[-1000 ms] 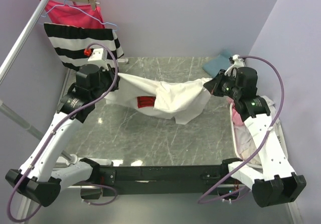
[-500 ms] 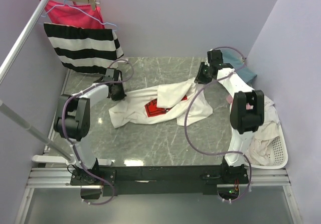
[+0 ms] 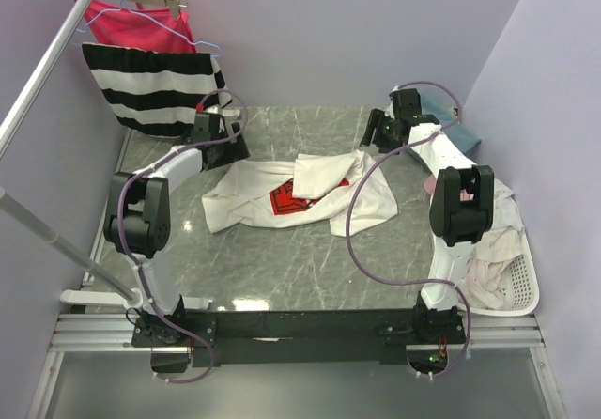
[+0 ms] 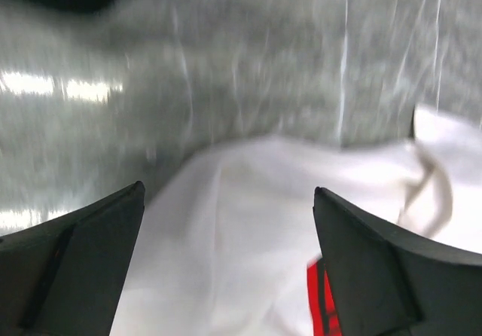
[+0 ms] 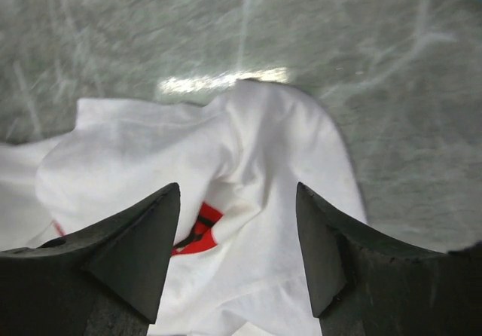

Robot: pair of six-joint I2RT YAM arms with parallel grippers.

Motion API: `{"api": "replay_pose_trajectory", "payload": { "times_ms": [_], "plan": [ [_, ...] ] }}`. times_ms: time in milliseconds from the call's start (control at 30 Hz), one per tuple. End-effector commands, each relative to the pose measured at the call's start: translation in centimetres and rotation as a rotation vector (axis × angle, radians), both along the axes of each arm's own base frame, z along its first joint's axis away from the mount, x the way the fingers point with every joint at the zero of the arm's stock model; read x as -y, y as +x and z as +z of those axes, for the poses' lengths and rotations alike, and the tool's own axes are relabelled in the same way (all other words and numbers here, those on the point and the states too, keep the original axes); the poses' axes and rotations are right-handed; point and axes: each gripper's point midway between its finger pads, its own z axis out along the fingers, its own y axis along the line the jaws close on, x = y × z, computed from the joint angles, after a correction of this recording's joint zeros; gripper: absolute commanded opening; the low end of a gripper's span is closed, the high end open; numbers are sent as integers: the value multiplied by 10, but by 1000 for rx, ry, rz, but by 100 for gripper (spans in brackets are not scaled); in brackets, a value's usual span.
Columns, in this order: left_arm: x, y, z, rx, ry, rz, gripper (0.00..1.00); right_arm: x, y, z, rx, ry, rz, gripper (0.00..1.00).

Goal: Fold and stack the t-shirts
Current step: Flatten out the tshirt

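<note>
The step in hand looked like the laying-out of the white t-shirt (image 3: 246, 205), before any fold was made. It lay on the marble table (image 3: 310, 264) a little beyond the middle, rumpled and partly doubled over itself, with its red logo (image 3: 293, 196) only half showing among the creases. The left gripper (image 4: 227, 193) hung over the shirt's far left edge with its jaws wide apart and nothing between them, the cloth lying loose below. The right gripper (image 5: 238, 189) hung over the far right edge, its jaws also parted and empty, and a rounded hump of white cloth sat under them. Both arms were stretched well forward from their bases, elbows raised and wrists tipped down toward the table, one at each end of the garment. The shirt was probably too bunched to fold as it lay. The next move would therefore call for a fresh pinch on a hem or shoulder at each side and a pull outward to flatten it. A teal-blue t-shirt (image 3: 467, 142) lay at the far right corner behind the right arm. More pale t-shirts (image 3: 493, 250) waited in the white basket (image 3: 526, 297) at the right, so most of the task seemed yet to do.
</note>
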Motion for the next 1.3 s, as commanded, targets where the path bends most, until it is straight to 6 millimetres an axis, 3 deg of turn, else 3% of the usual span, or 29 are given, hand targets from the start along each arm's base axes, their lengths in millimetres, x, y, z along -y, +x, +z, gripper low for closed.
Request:
{"api": "replay_pose_trajectory", "payload": {
  "times_ms": [0, 167, 300, 433, 733, 900, 933, 967, 1067, 1167, 1233, 1267],
  "plan": [
    [17, -41, 20, -11, -95, -86, 99, -51, -17, 8, -17, 155, 213, 68],
    [22, -69, 10, -66, -119, -102, 99, -93, -31, 5, -61, 228, 290, 68],
    [29, -82, -3, -110, -129, -107, 99, -100, -39, -20, -129, 216, 270, 67],
    [30, -89, -11, -134, -112, -107, 99, -97, -48, -38, -176, 182, 236, 66],
    [25, -95, -31, -159, -72, -77, 99, -74, -60, -44, -176, 45, 166, 68],
    [24, -93, -39, -155, -73, -59, 99, -88, -53, -51, -158, 109, 207, 65],
    [26, -91, -39, -154, -79, -62, 99, -92, -50, -51, -150, 126, 216, 62],
    [27, -90, -40, -150, -83, -70, 99, -97, -45, -52, -129, 150, 228, 45],
    [29, -88, -38, -131, -84, -83, 100, -116, -36, -37, -75, 250, 292, 7],
    [26, -87, -43, -138, -64, -82, 98, -122, -25, -16, -1, 315, 305, 0],
    [25, -87, -47, -151, -55, -81, 76, -122, -21, -4, 26, 365, 320, 0],
    [25, -85, -49, -156, -55, -83, 57, -122, -16, 9, 62, 380, 323, 0]
  ]
}}
